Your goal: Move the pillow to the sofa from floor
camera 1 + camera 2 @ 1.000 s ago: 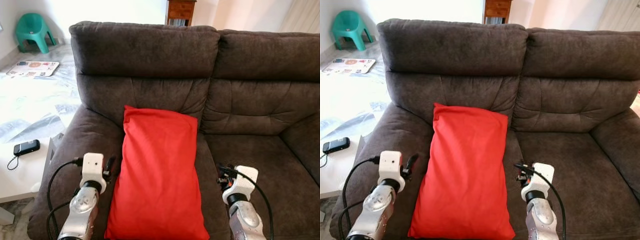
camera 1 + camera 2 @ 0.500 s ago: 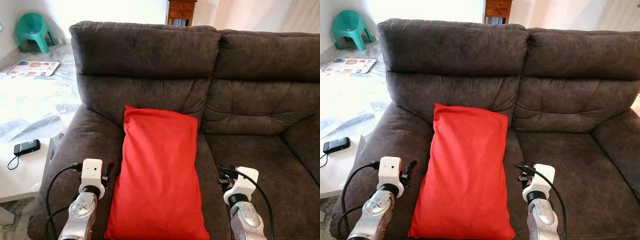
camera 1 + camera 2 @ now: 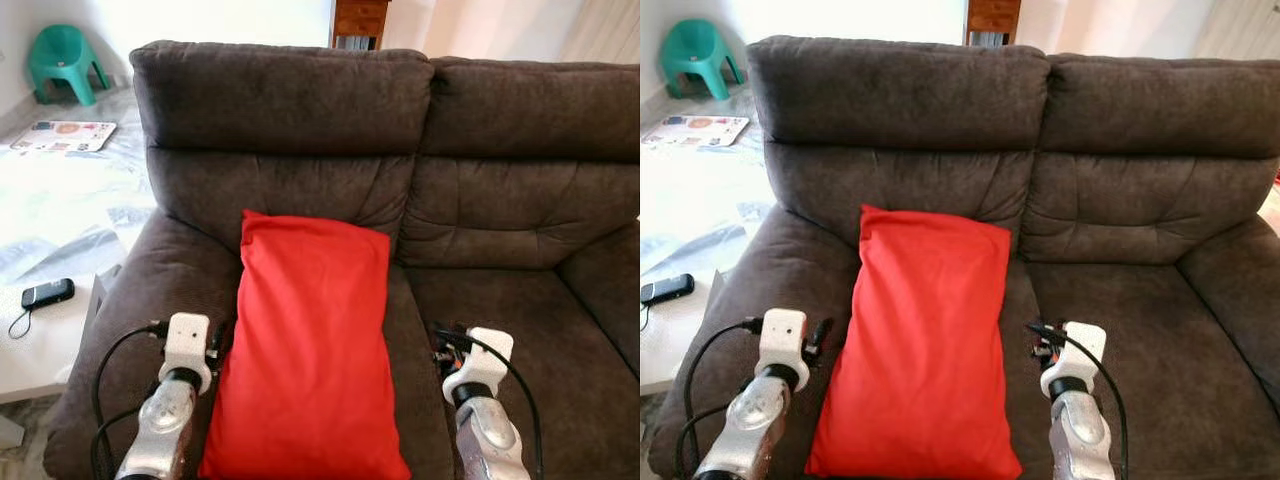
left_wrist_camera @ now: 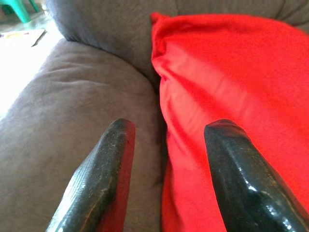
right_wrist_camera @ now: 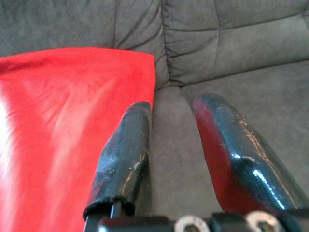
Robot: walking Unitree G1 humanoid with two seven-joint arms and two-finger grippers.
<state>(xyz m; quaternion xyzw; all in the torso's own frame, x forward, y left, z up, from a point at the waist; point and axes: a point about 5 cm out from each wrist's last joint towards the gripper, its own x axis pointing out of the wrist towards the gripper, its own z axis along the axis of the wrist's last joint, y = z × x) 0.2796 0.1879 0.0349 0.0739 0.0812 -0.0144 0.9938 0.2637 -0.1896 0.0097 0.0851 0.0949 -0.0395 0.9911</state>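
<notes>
Grippers flanked the rectangular red fabric pillow (image 3: 305,345): left gripper (image 4: 166,133) and right gripper (image 5: 171,108) both held nothing, fingers spread. Pillow lay lengthwise on the dark brown fabric sofa (image 3: 500,150), top against its backrest.

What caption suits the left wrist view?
Open left gripper beside the red pillow lying on the dark sofa.
</notes>
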